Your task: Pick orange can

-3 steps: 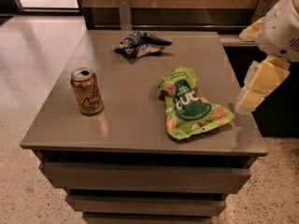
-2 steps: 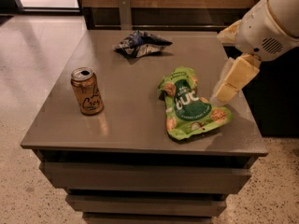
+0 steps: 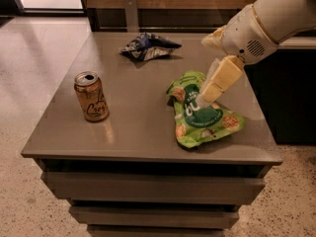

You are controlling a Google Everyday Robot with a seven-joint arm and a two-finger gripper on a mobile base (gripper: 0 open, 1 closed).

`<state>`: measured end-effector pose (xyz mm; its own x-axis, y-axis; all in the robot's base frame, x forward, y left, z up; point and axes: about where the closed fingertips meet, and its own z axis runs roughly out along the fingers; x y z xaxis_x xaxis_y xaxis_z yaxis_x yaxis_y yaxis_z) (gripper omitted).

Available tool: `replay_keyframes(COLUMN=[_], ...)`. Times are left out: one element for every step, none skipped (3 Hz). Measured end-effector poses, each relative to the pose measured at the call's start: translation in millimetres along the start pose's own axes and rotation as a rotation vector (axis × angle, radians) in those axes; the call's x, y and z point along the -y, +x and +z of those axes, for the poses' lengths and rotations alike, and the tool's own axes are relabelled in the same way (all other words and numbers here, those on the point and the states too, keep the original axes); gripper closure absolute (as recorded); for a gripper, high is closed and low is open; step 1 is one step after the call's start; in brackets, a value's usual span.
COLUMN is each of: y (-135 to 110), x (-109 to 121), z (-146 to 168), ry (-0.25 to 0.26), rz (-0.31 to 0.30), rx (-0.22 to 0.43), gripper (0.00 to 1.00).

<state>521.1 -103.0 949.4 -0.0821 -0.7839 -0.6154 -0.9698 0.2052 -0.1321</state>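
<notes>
**Small coppery-orange metal drink can (image 3: 91, 97) lies at 9 o'clock from the cream-coloured gripper (image 3: 201, 100)**

I have the gripper hanging tip-down over the crinkled green snack bag (image 3: 205, 120) on the 3 o'clock side of the flat grey bench (image 3: 138, 132); it is spread wide open. The can stands upright — long axis vertical — near the bench's 8 o'clock edge, well apart from the gripper, so I judge the coming move to be a sideways reach toward 9 o'clock.

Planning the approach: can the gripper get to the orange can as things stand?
Probably yes. The gripper hangs over the green bag; only bare table lies between it and the can, which stands upright alone. The blue wrapper sits farther back.
</notes>
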Motion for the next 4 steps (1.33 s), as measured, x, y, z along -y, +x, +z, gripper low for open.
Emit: replay_keyframes(y=[-6, -36, -72, -102], x=[0, 0, -2, -9], z=[6, 32, 66, 103], ry=[-0.009, -0.024, -0.074, -0.138], rz=[-0.019, -0.126, -0.244, -0.317], rx=[0.013, 0.071, 0.146, 0.206], gripper=[0.00, 0.00, 0.00, 0.00])
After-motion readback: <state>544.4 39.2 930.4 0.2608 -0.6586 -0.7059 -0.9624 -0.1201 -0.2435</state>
